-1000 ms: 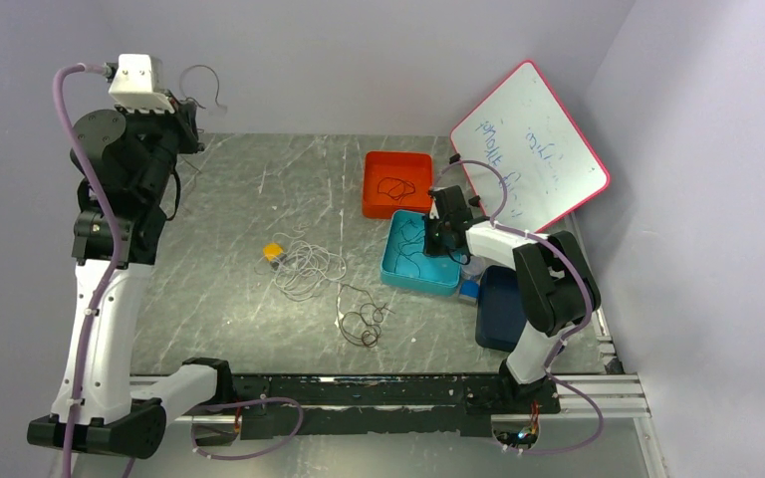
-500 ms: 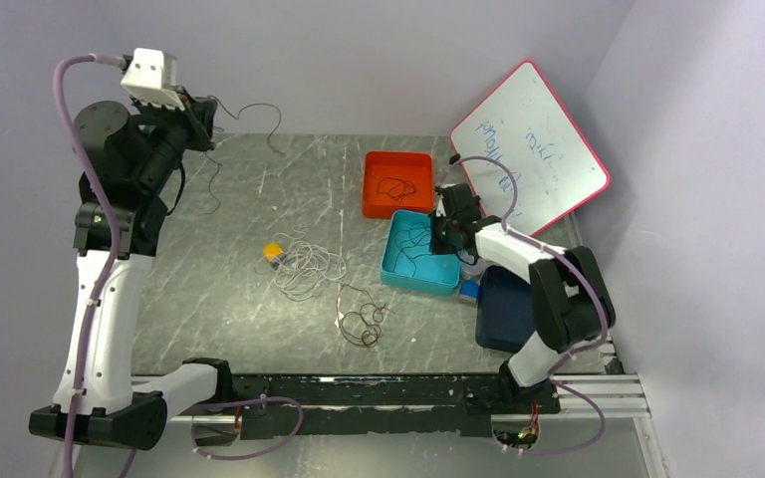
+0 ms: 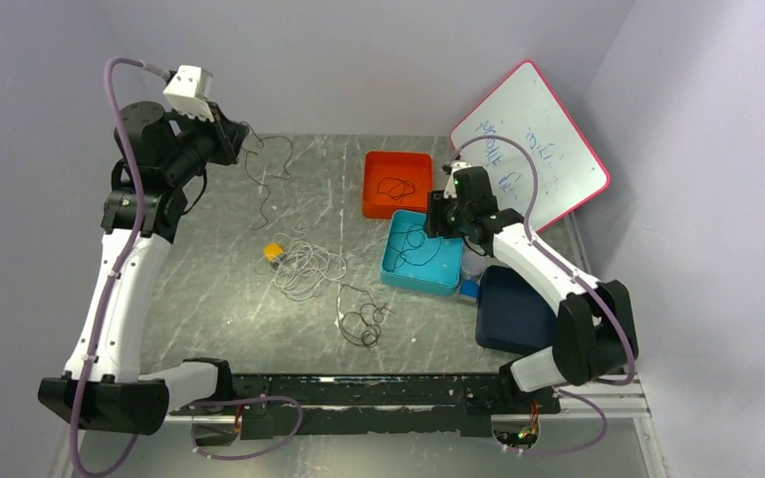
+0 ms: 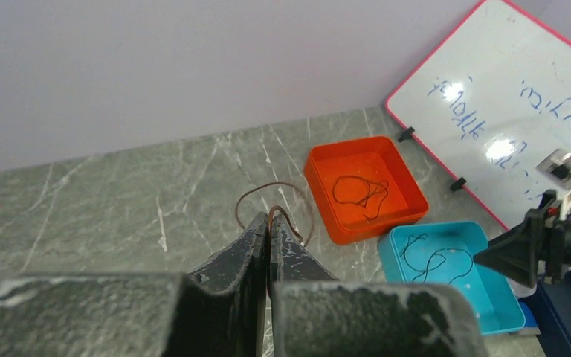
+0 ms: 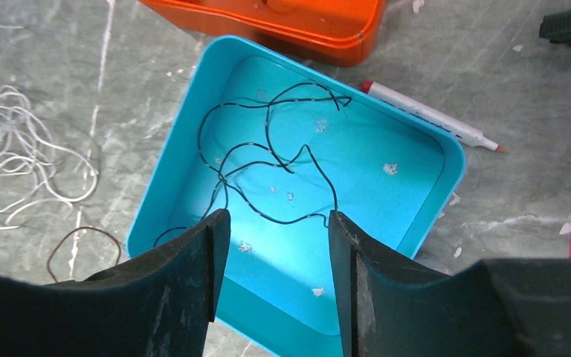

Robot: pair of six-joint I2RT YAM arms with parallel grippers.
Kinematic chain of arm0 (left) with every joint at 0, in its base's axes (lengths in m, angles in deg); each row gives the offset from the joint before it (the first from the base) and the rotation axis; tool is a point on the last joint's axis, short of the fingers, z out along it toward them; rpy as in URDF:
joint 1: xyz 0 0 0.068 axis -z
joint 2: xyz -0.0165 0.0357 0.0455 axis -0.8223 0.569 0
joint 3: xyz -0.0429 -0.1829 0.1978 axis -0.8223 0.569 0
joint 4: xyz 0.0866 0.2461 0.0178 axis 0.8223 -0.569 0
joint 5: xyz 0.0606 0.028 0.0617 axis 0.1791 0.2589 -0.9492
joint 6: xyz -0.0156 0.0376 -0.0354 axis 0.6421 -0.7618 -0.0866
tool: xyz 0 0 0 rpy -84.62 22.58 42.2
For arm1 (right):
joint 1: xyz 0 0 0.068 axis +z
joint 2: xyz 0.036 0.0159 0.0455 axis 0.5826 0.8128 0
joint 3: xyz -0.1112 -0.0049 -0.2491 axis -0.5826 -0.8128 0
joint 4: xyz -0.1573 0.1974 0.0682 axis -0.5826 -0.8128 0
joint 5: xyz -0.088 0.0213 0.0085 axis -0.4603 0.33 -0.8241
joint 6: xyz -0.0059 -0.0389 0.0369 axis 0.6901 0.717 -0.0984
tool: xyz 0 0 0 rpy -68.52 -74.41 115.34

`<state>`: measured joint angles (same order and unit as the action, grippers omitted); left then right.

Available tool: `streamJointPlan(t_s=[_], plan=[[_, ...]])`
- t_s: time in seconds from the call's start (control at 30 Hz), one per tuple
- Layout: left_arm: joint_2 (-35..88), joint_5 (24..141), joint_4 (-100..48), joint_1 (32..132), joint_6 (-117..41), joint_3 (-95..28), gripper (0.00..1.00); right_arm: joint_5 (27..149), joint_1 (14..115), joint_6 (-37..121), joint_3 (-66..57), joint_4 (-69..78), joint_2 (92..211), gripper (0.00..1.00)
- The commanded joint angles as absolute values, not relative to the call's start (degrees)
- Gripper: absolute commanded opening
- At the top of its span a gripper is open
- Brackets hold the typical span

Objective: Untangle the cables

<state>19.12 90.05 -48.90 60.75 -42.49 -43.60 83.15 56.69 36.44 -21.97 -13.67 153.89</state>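
Arms outstretched: L hand point(image 4: 269, 229) clamped on brown cable point(image 4: 282, 183) (dangling), R hand point(image 5: 271, 223) apart over tray point(image 5: 386, 204).

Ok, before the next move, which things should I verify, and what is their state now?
1. The left gripper holds the brown cable: ok, jaws shut on it, lifted in the air.
2. The right gripper is empty: ok, jaws open above the teal tray.
3. The black cable lies inside that tray: ok.
4. The brown cable is apart from the white bundle and the dark tangle: ok in the top view.
5. The orange tray is free for another cable: not ok, a thin dark cable lies in it.
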Motion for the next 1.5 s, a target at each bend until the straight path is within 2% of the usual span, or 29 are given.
streamJointPlan(t_s=[0.0, 0.33, 0.6, 0.77, 1.0, 1.3, 1.47], plan=[[20.2, 92.85, -48.77, 60.28, -40.77, -40.71, 0.07, 84.61, 56.29, 36.95, -20.6, -12.45, 149.97, 0.55], [22.51, 96.54, -44.56, 60.24, -37.3, -32.57, 0.07, 98.35, 56.37, 41.13, -24.62, -4.72, 144.92, 0.56], [24.45, 100.42, -47.24, 60.57, -39.17, -38.88, 0.07, 105.94, 56.46, 41.41, -26.89, 4.83, 139.6, 0.59], [24.53, 102.82, -49.57, 61.31, -40.11, -43.13, 0.07, 109.8, 56.46, 41.42, -25.34, 10.02, 137.72, 0.65], [26.59, 101.65, -51.78, 68.32, -39.55, -47.77, 0.07, 122.29, 57.03, 39.65, -20.29, 20.48, 140.73, 0.66], [29.77, 101.37, -51.15, 77.76, -38.56, -49.66, 0.07, 117.15, 69.59, 51.47, -11.01, 15.88, 147.06, 0.65], [29.55, 102.43, -50.1, 79.87, -38.87, -48.72, 0.07, 116.01, 70.63, 50.62, -10.49, 18.47, 149.26, 0.62]])
